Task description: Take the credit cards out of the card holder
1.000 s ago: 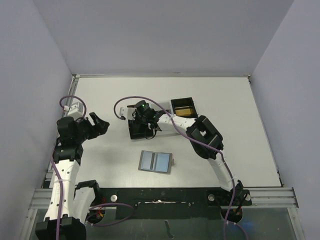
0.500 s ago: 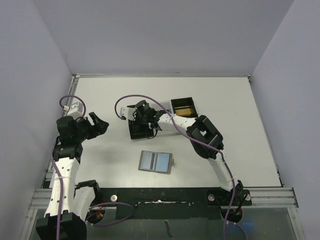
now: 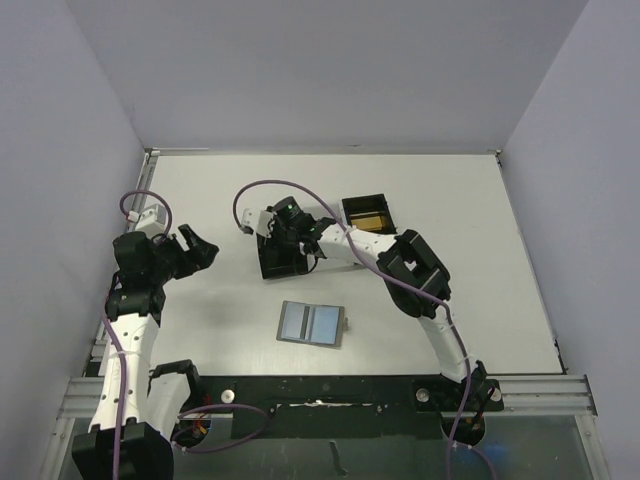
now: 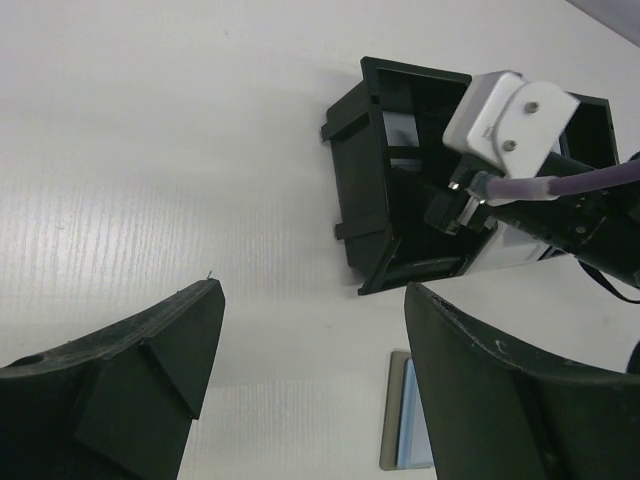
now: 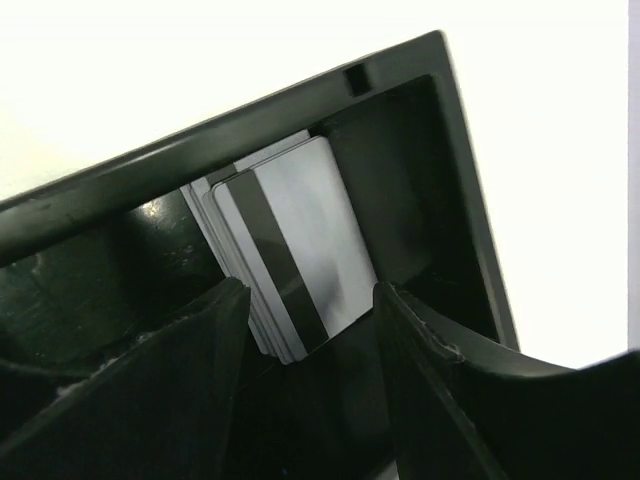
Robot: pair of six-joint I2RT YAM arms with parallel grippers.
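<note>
The card holder (image 3: 312, 323) lies opened flat on the table, its blue-grey inside facing up; one edge of it shows in the left wrist view (image 4: 402, 425). A stack of credit cards (image 5: 300, 230), white with a black stripe, leans in one compartment of the black tray (image 5: 250, 110). My right gripper (image 5: 312, 300) reaches down into that tray (image 3: 281, 262), open, with its jaws apart on either side of the stack's near end. My left gripper (image 3: 197, 249) hangs open and empty at the left, well away from both.
A second black box (image 3: 367, 213) with something yellow in it stands right of the tray. The right arm's purple cable (image 3: 248, 196) loops above the tray. Grey walls close in the table on three sides.
The right gripper has spread its jaws and shifted slightly away from me over the tray. The left arm and the card holder have not moved.
</note>
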